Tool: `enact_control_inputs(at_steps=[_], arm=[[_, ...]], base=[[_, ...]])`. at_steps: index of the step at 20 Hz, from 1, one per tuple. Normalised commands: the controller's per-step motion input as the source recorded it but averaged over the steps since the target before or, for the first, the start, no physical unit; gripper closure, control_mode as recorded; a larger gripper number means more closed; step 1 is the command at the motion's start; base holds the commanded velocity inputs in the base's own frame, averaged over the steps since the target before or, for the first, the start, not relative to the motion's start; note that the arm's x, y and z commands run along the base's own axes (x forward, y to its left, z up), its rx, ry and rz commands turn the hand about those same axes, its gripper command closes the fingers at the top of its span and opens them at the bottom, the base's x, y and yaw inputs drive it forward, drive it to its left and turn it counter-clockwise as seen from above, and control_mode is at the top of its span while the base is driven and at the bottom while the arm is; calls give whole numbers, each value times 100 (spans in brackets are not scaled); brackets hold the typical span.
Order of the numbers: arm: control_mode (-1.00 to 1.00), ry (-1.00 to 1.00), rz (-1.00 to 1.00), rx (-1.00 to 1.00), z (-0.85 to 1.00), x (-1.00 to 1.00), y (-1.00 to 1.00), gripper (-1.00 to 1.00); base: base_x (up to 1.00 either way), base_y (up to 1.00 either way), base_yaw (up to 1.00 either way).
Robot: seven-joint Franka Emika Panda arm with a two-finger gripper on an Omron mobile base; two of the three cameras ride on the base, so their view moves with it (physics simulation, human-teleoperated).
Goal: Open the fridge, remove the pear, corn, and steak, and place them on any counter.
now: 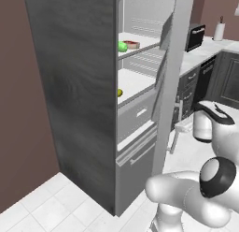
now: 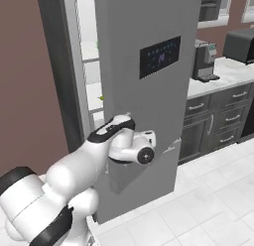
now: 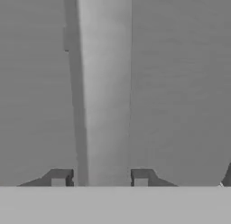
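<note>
Brown walls and pale floor tiles frame a simulated kitchen, where the fridge (image 1: 74, 86) stands with its door (image 2: 144, 91) swung partly open. From the left base view the white interior shows at about 1 o'clock of the dark side wall: on the upper shelf lies the green corn (image 1: 122, 46), with the steak (image 1: 131, 44) just beside it at its 3 o'clock. One shelf lower, at the front edge, sits the small yellow-green pear (image 1: 120, 92). A drawer front sits below that shelf.

In the right base view the door faces the camera, its black display panel (image 2: 159, 57) at roughly 1 o'clock of the door's middle. The gripper (image 3: 100, 178) is clenched on the vertical bar handle (image 3: 106, 83): the hand view shows a dark finger tip (image 3: 58, 177) on each side of the pale bar (pressed close against it).

Beyond the door, the counter (image 2: 223, 74) runs at 3 o'clock over dark grey cabinets, carrying a coffee machine (image 2: 203, 59) near the fridge.
</note>
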Motion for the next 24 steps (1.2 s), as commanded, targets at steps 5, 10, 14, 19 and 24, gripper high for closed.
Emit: enact_control_inputs(at_steps=[5,10,14,19,24], arm=[[-100,-10,-12,-4,33,-57,-50,-100],[-100,-27,-9,-16,56,-100,4,-100],[-100,-30,-9,-22,54,-100,22,-100],[-100,-15,-2,-26,35,-92,82,-100],[-100,1,0,-19,59,11,90,-100]], base=[[0,0,0],[0,0,0],[0,0,0],[0,0,0],[0,0,0]])
